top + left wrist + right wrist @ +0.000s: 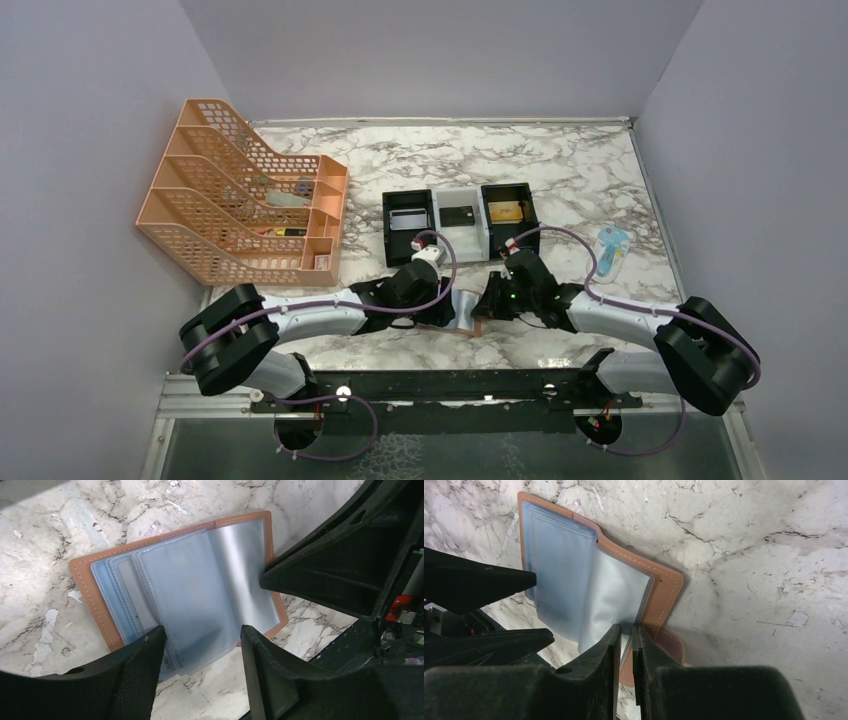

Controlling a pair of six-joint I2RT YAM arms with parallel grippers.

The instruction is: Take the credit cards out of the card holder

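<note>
The card holder point(466, 312) lies open on the marble worktop point(560, 170), directly between my two tools, tan cover down and its clear sleeves point(190, 590) fanned upward.

My right tool point(626, 630) is clenched: its fingers point(606, 650) are almost together, pinching the edge of one silvery sleeve leaf beside the holder's tan cover, and that leaf stands up from the rest. The snap tab sits just under this tool's tip.

My left tool point(202, 642) is released. Its fingers point(145, 660) stand well apart with the near edge of the sleeve stack between them, gripping nothing. The right tool's black body reaches in from this tool's right side, touching the far edge of the raised leaf.

I cannot tell whether any sleeve has a card in it; the plastic is too glossy.

Beyond both tools sits a black-and-white three-compartment tray point(436, 205), with a dark flat rectangle point(460, 215) in its middle compartment. Well off the left tool's outer side stands an orange mesh file rack point(240, 205).
</note>
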